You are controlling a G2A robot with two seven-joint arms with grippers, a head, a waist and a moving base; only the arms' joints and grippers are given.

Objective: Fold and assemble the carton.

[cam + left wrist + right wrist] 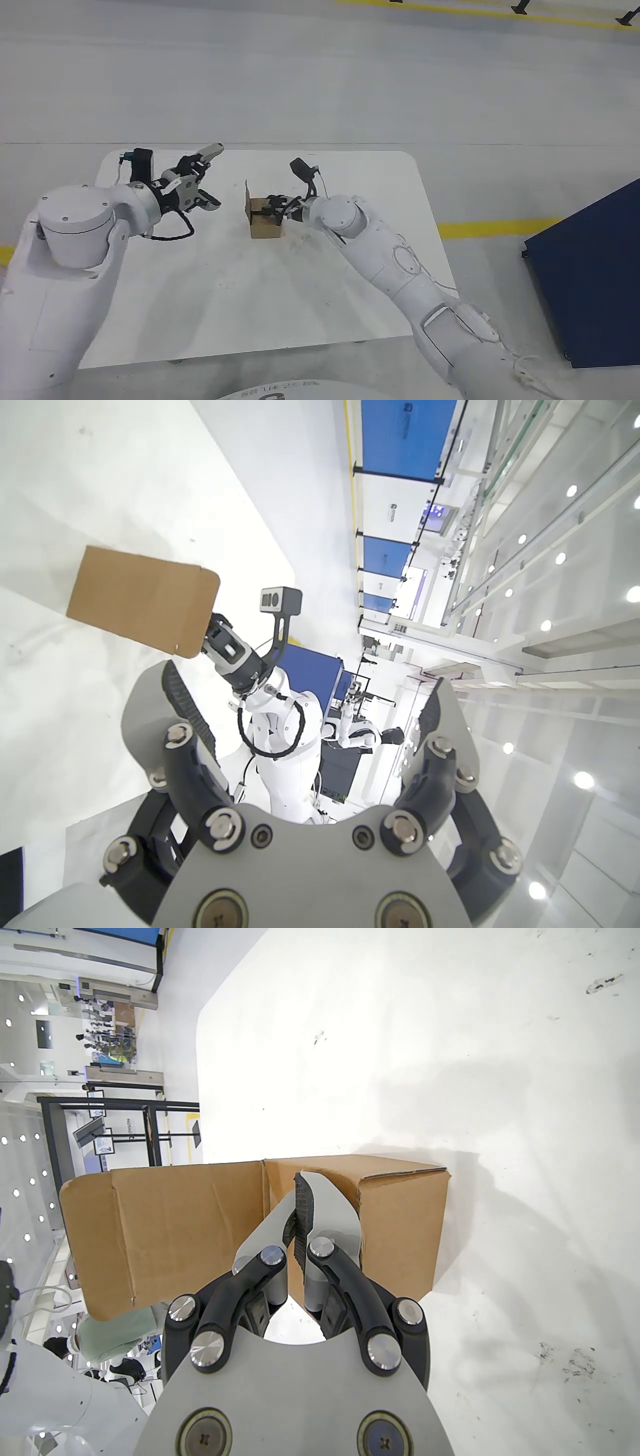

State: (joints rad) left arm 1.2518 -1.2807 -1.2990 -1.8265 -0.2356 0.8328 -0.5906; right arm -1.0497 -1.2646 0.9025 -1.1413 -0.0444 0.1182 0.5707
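A brown carton (263, 216) stands on the white table (300, 300), its box body (400, 1228) formed and its lid flap (165, 1228) standing up, unfolded. My right gripper (301, 1200) is shut, its tips against the carton where the lid flap meets the body; nothing shows between the fingers. From above, the right gripper (287, 208) touches the carton's right side. My left gripper (205, 177) hangs open a short way to the carton's left, holding nothing. Its wrist view shows the fingers (185, 700) spread wide, with the carton (140, 600) and the right gripper (220, 642) beyond them.
The table's far edge (300, 152) lies just behind both grippers. A dark blue cabinet (590, 270) stands on the floor to the right of the table.
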